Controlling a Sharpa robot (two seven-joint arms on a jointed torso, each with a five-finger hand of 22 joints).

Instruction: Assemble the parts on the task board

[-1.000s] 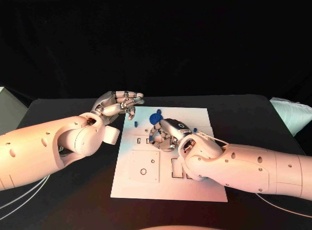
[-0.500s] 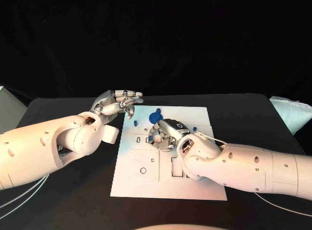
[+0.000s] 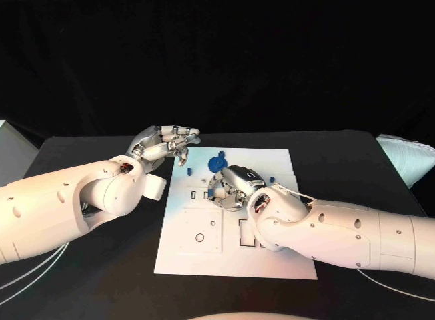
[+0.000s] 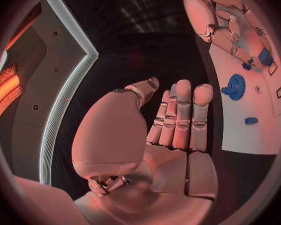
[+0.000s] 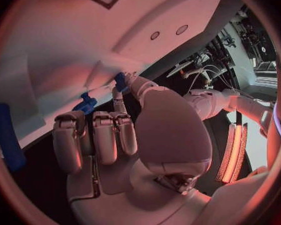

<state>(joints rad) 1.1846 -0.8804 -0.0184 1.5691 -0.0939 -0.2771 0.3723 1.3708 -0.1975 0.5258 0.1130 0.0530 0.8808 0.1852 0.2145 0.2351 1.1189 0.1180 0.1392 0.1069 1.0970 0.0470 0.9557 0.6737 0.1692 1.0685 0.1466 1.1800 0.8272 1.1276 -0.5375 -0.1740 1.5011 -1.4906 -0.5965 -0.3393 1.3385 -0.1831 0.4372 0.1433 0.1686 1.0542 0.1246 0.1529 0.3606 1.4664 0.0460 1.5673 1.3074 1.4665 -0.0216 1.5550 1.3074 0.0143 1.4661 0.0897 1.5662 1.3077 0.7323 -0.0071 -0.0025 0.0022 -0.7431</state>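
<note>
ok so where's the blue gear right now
In the head view the blue gear lies on the far part of the task board, between the left hand and the right hand.

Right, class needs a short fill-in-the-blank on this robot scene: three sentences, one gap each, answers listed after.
1. The blue gear lies on the white ____.
2. The task board rests on a table coloured ____.
3. The hand working over the middle of the board, fingers at a small blue part, is the robot's ____ hand, while the other hand hovers at the board's far corner.

Missing words: task board; black; right
</note>
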